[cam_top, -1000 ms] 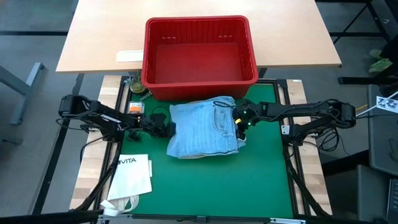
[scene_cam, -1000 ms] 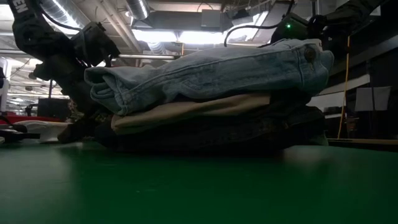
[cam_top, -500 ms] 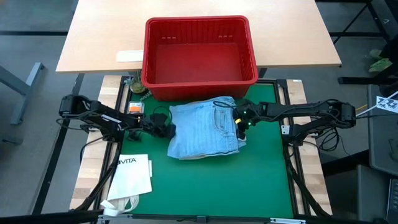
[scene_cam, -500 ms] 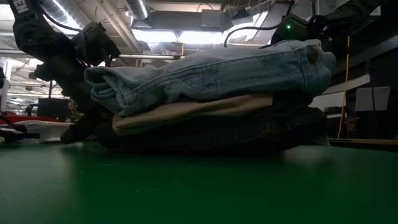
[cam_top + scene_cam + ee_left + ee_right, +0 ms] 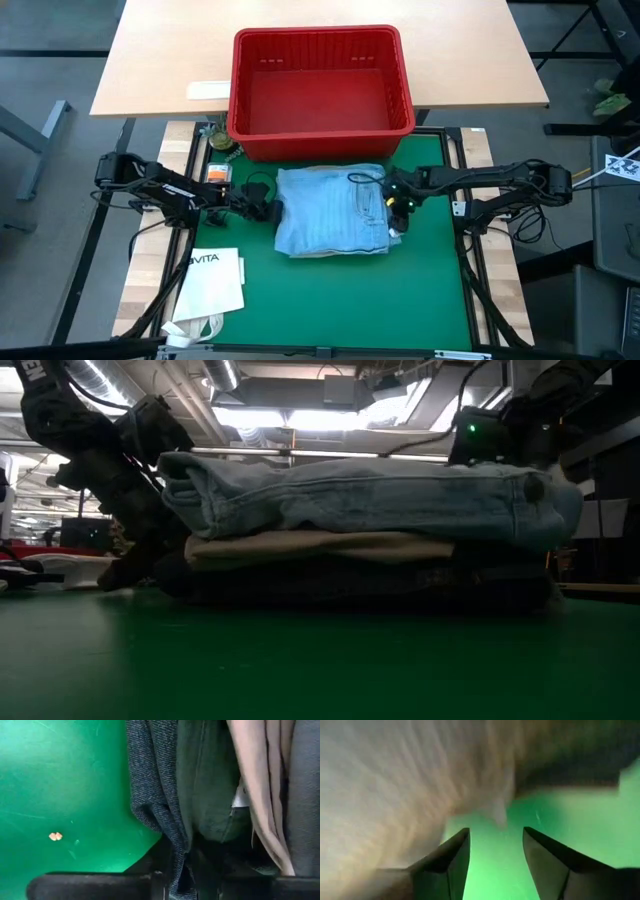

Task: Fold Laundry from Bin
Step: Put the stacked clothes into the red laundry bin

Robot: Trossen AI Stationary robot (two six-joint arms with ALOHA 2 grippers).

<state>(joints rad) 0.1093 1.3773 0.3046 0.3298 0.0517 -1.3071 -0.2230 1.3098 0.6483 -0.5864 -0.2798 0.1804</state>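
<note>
Right tool [image 5: 397, 205] beside laundry [image 5: 331, 208], bin [image 5: 322, 135] bare

A: Where does the laundry [image 5: 330, 212] sit?
B: Stacked on the mat [image 5: 340, 300], just in front of the bin [image 5: 320, 85].
A: And the stack's order?
B: Jeans [image 5: 370, 495] on top, the tan garment [image 5: 320, 547] under them, the trousers [image 5: 350, 582] lowest.
A: The grippers?
B: Left gripper [image 5: 262, 206] touches the stack's left edge, right gripper [image 5: 398, 205] its right edge. The paper bag [image 5: 212, 285] lies on the mat's left part, nearer the front.
</note>
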